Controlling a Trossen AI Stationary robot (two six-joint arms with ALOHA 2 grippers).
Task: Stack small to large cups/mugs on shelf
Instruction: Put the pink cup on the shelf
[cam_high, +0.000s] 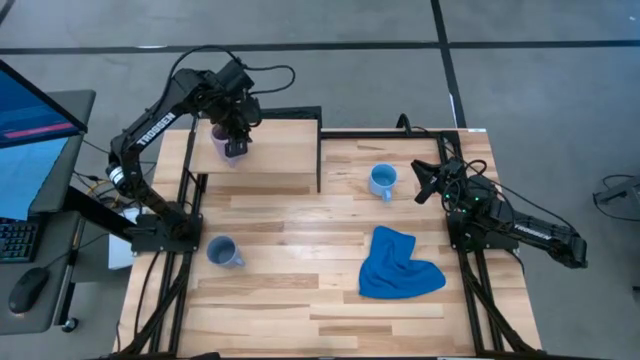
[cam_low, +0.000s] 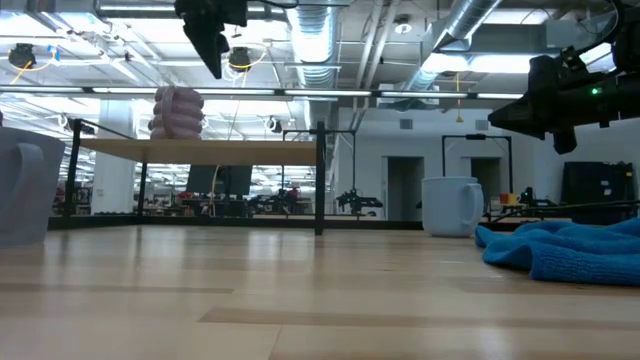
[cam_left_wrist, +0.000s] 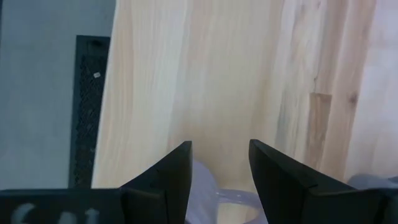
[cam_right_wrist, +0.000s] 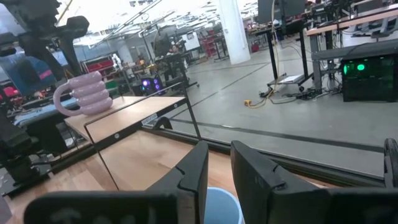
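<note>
The pale purple mug (cam_high: 219, 133) stands upright on the light-wood shelf (cam_high: 285, 150) near its left end; it also shows in the low view (cam_low: 177, 112). My left gripper (cam_left_wrist: 219, 146) hangs open just above it, clear of its rim (cam_left_wrist: 208, 182). On the tabletop, the bright light blue mug (cam_high: 382, 181) stands right of the shelf and the grey-blue mug (cam_high: 224, 251) stands at the near left. My right gripper (cam_right_wrist: 219, 149) rests level at the table's right side, just right of the light blue mug (cam_right_wrist: 217, 205), open by a narrow gap with nothing in it.
A crumpled blue cloth (cam_high: 398, 265) lies on the table's right half, near the right arm's base. The shelf's black frame (cam_low: 319, 180) stands on the far left part of the table. A desk with a monitor (cam_high: 30, 110) stands left of the table.
</note>
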